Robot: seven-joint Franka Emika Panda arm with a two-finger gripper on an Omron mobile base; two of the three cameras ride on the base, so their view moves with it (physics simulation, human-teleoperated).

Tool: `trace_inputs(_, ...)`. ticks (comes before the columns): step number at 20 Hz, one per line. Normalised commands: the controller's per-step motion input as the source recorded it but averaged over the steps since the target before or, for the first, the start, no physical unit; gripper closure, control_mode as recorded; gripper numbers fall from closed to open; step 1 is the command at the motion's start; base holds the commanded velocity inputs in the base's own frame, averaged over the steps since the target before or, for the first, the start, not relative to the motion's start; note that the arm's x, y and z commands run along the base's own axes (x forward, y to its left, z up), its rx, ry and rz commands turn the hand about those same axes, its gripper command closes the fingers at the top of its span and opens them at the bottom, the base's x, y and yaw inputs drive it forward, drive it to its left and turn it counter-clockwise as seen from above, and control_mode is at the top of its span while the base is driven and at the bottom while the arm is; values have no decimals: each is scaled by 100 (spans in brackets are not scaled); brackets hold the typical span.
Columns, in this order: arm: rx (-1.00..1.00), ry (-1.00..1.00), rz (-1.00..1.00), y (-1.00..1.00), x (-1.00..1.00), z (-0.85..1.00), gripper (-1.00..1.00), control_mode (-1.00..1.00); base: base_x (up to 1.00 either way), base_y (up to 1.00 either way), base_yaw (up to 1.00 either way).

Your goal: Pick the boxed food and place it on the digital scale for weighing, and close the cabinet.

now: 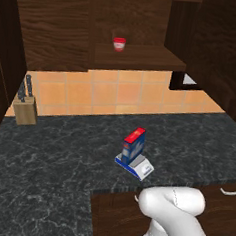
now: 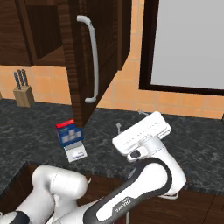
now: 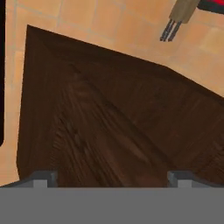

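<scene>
Boxed food, a small tall blue carton with a red top and pale printed front (image 1: 134, 144), stands upright on the small flat digital scale with grey plate, blue sides and white front panel (image 1: 139, 166), which rests on the dark marbled stone counter (image 1: 51, 160). Above it, the large dark brown woodgrain wall cabinet (image 2: 81, 57) has its door swung open, the long vertical silver bar handle (image 2: 92, 61) facing into the room. A short red-and-white cup (image 1: 119, 44) sits on the cabinet's shelf. The white robot arm's two-finger gripper (image 3: 109, 176) points at the woodgrain face of the cabinet, its two small dark fingertips (image 3: 40, 176) set wide apart and holding nothing. A small light-wood knife block with dark handles (image 1: 25, 107) stands at the far left of the counter against the orange tiled wall (image 1: 117, 92).
</scene>
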Motion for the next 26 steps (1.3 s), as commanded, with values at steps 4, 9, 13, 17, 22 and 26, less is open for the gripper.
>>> trace_inputs(4,8,-28,29,14,53,32,-100,-100,0,0,0)
trace_inputs(9,0,-22,20,60,73,28,-100,-100,0,0,0)
trace_inputs(13,-3,-13,14,85,18,62,-100,-100,0,0,0)
trace_inputs(17,-7,2,12,100,0,76,-100,-100,0,0,0)
trace_inputs(22,-23,2,8,100,0,83,-100,-100,0,0,0)
trace_inputs(26,-42,31,-9,100,15,65,-100,-100,0,0,0)
